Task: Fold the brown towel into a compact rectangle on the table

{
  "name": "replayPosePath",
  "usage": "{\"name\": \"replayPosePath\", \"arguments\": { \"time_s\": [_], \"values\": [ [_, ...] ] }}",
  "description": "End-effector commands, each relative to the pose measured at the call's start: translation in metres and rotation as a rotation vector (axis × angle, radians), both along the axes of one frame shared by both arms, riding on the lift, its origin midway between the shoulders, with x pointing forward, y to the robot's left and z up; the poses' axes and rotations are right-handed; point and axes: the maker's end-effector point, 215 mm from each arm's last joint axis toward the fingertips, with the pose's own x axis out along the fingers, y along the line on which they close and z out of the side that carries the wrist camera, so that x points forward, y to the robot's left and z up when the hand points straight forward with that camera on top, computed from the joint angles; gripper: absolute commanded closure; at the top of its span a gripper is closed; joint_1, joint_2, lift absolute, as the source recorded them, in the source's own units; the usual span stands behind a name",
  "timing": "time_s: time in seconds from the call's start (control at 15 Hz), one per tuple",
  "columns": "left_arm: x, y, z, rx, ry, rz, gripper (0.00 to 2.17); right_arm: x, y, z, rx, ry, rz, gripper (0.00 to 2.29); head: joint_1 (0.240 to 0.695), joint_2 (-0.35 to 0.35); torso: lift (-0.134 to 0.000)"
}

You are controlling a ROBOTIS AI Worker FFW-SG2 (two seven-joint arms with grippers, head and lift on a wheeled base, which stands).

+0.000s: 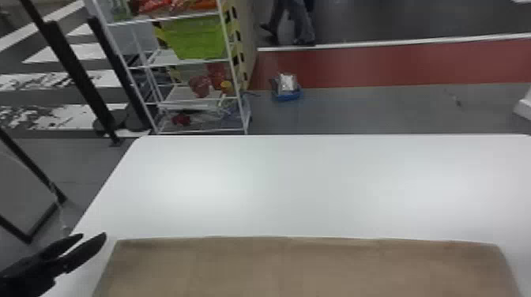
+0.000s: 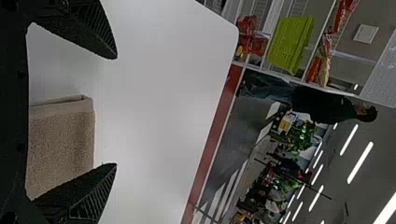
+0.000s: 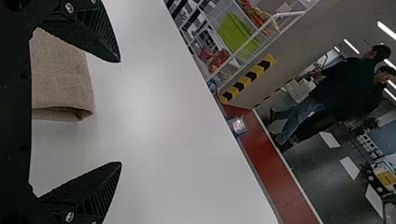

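Your left gripper and right gripper gape; the brown towel on the worktop looks soft, light: pinch its end corners.

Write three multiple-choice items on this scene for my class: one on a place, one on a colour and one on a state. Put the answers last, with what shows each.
1. Where is the green basket?
A) On the table
B) On a shelf of the rack
C) On the red floor strip

2. What colour is the tabletop?
A) Black
B) Yellow
C) White

3. How is the left gripper?
A) Open
B) Shut on the towel
C) Shut on nothing

Answers:
1: B, the basket sits on the rack beyond the table's far edge.
2: C, its broad bare surface is white past the towel.
3: A, its two fingers stand apart.
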Motion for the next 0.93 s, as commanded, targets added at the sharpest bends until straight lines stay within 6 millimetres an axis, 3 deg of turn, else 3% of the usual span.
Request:
{"name": "replayPosePath", "arguments": {
  "time_s": [0.0, 0.67, 0.87],
  "values": [
    [-0.0009, 0.001, 0.0004, 0.0, 0.0, 0.002, 0.06, -0.0004, 0.0004, -0.0011, 0.001, 0.002, 0.001, 0.1, 0.695, 0.181, -0.124],
    [-0.0015, 0.0016, -0.0004, 0.002, 0.002, 0.005, 0.06, -0.0012, 0.0004, -0.0022, 0.001, 0.003, 0.001, 0.1, 0.695, 0.184, -0.124],
    [-0.0106, -0.0004, -0.0032, -0.004, 0.009, 0.001, 0.08, -0.0002, 0.0008, -0.0018, 0.001, 0.001, 0.002, 0.1, 0.695, 0.184, -0.124]
  ]
}}
